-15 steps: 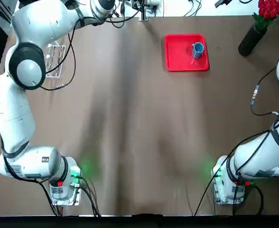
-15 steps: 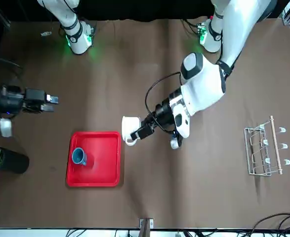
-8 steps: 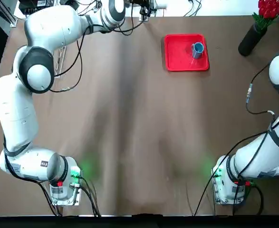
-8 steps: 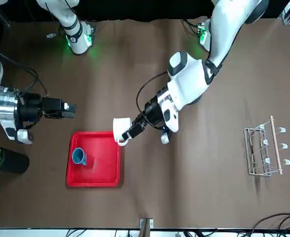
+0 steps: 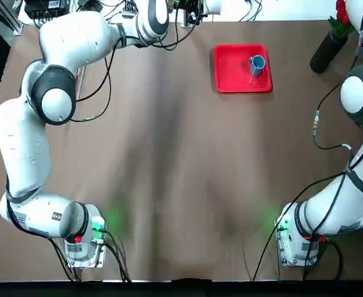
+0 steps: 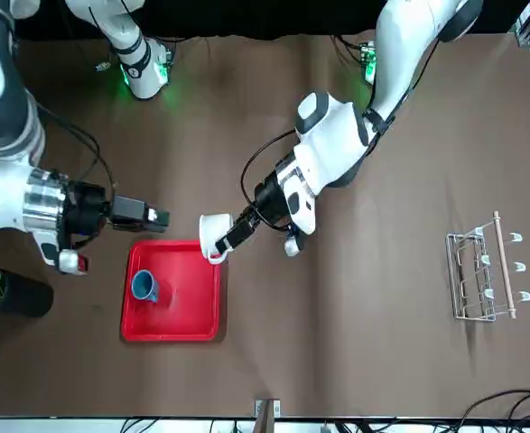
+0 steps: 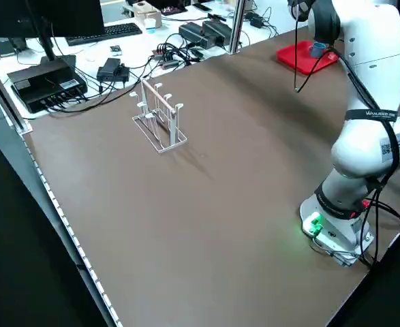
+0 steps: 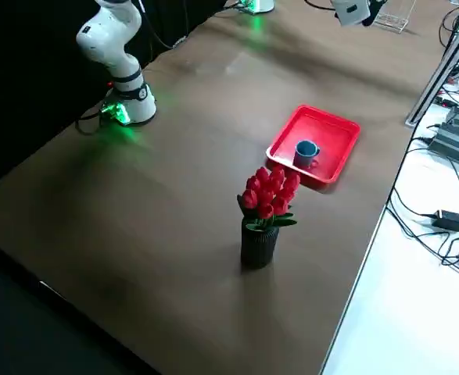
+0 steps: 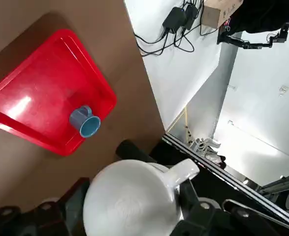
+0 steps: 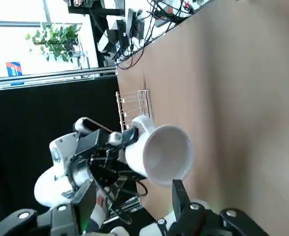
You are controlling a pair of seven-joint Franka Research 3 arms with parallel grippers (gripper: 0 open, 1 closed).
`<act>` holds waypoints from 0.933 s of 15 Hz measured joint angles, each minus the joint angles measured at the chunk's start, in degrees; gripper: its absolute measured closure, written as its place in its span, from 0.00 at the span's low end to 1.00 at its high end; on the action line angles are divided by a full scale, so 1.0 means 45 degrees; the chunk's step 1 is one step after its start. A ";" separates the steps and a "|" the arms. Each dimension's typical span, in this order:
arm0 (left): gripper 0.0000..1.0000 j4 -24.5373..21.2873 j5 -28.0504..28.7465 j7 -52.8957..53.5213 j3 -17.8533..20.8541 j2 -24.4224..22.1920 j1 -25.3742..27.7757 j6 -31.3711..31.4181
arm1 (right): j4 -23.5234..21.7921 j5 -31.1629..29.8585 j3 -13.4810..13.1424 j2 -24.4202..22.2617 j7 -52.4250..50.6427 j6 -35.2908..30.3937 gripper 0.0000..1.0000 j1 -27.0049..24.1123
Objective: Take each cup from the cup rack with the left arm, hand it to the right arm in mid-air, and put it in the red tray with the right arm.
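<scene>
The white cup hangs in mid-air on its side above the near edge of the red tray, with my left gripper shut on it. In the left wrist view the cup fills the space between the fingers. My right gripper is open, level with the cup's mouth and a short gap from it; its wrist view shows the cup just beyond the spread fingers. The blue cup stands in the tray. The cup rack holds no cups.
A black vase of red flowers stands near the table corner beside the tray. Both arm bases glow green at the robot's edge. Cables and boxes lie on the bench past the table's far edge.
My left arm has carried the white cup further toward the tray and the right gripper. The right gripper has moved in toward the cup, closing most of the gap.
</scene>
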 joint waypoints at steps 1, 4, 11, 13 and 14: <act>0.21 0.0021 0.0000 -0.0046 0.0006 0.0000 0.0000 0.0002 | 0.0000 0.0001 -0.0001 0.0120 -0.0002 0.0105 0.31 0.0050; 0.21 0.0140 0.0000 -0.0095 0.0010 0.0000 0.0000 0.0006 | -0.0001 0.0005 0.0000 0.0419 -0.0013 0.1178 0.42 0.0326; 0.21 0.0338 0.0000 -0.0113 0.0042 0.0001 -0.0001 0.0031 | 0.0021 0.0046 0.0009 0.0566 -0.0008 0.1698 0.47 0.0843; 0.21 0.0338 0.0000 -0.0113 0.0052 0.0004 -0.0028 0.0072 | 0.0046 0.0075 0.0013 0.0566 0.0002 0.1697 0.47 0.0922; 0.21 0.0338 0.0000 -0.0113 0.0077 0.0004 -0.0061 0.0090 | 0.0055 0.0086 0.0018 0.0566 0.0003 0.1697 0.47 0.0936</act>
